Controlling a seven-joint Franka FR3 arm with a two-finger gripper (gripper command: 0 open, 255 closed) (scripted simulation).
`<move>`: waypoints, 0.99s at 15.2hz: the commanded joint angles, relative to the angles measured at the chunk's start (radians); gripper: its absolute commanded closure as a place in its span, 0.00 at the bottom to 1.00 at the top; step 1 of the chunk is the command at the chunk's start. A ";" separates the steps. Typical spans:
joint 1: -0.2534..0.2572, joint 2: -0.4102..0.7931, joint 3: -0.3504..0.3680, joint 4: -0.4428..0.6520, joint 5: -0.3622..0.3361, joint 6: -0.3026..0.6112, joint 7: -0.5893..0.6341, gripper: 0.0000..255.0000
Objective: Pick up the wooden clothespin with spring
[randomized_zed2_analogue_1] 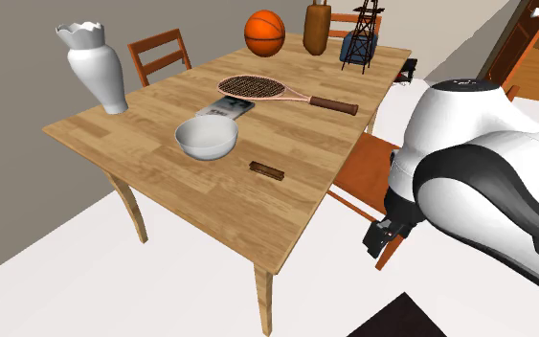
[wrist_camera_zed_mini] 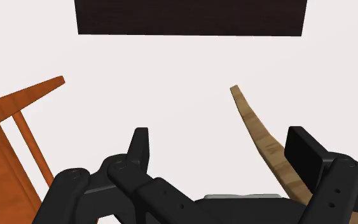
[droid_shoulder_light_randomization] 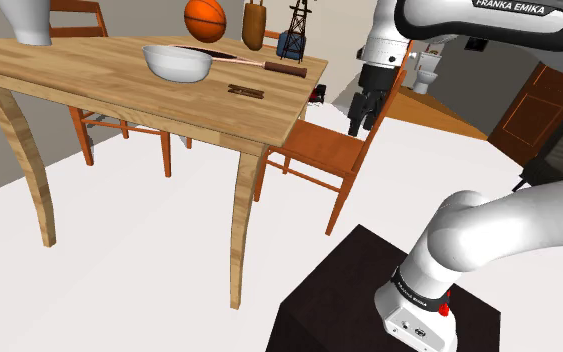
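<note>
Fingers (wrist_camera_zed_mini: pixel 140 145) of the gripper (wrist_camera_zed_mini: pixel 220 140) were held spread and empty beside the table (droid_shoulder_light_randomization: pixel 119 85), well apart from the brown clothespin (droid_shoulder_light_randomization: pixel 246 91).

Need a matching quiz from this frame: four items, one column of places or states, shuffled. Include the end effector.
Things:
1. clothespin
2. basketball
3. vase
4. end effector

Places or states:
A. off the table, beside the orange chair, fingers apart
B. on the table, near its edge at the second exterior view's left
C. on bare tabletop close to the white bowl
D. at the table's far end in the second exterior view, near the tower model

Pairs: 1-C, 2-D, 3-B, 4-A
</note>
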 commanded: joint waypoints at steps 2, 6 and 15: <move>0.007 0.039 0.000 0.029 -0.001 0.012 -0.013 0.00; 0.035 0.194 0.003 0.155 -0.001 0.049 -0.064 0.00; 0.086 0.530 0.026 0.503 -0.001 0.056 -0.172 0.00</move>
